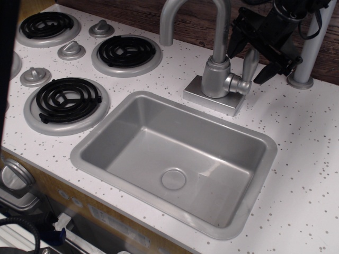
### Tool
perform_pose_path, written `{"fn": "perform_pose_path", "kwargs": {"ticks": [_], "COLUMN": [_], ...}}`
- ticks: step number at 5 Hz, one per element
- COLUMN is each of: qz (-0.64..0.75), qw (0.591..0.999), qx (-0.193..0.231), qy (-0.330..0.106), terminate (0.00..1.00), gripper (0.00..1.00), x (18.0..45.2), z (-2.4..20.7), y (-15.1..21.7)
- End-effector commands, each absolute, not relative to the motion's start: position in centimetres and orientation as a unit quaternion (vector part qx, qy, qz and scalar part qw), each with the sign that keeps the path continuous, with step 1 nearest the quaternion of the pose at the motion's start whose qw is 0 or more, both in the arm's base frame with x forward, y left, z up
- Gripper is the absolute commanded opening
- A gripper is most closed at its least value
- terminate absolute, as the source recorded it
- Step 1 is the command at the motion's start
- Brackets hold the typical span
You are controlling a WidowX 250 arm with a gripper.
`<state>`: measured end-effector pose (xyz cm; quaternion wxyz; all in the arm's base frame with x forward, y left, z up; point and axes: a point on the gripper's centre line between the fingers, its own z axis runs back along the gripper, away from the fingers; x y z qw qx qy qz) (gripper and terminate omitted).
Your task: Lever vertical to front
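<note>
The lever (249,64) is a small silver-grey paddle standing upright on a short round stub (238,83) at the right side of the faucet body (216,78). My black gripper (247,62) hangs just behind and above the lever. Its two fingers (271,67) are spread wide, one on each side of the paddle's upper part. The gripper is open and I see no contact with the lever. The arm comes in from the top right corner.
The tall curved spout (183,13) rises from the top of the faucet body and bends left. The sink basin (175,153) lies in front. Black stove burners (127,51) and silver knobs (71,51) are at the left. A grey pole (310,47) stands at the back right, before a wooden wall.
</note>
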<state>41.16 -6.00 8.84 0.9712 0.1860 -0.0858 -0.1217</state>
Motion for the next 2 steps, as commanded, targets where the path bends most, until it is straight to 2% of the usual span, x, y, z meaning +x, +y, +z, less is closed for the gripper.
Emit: {"fn": "perform_pose_path", "kwargs": {"ticks": [1, 2], "qz": [-0.122, -0.128], "qw": [0.969, 0.967], "qx": [0.185, 0.187], "qy": [-0.113, -0.118], "terminate": [0.00, 0.00], "gripper": [1.00, 1.00], "x": [42.29, 42.99], "z": [10.87, 10.64], "y": [-5.35, -5.14]}}
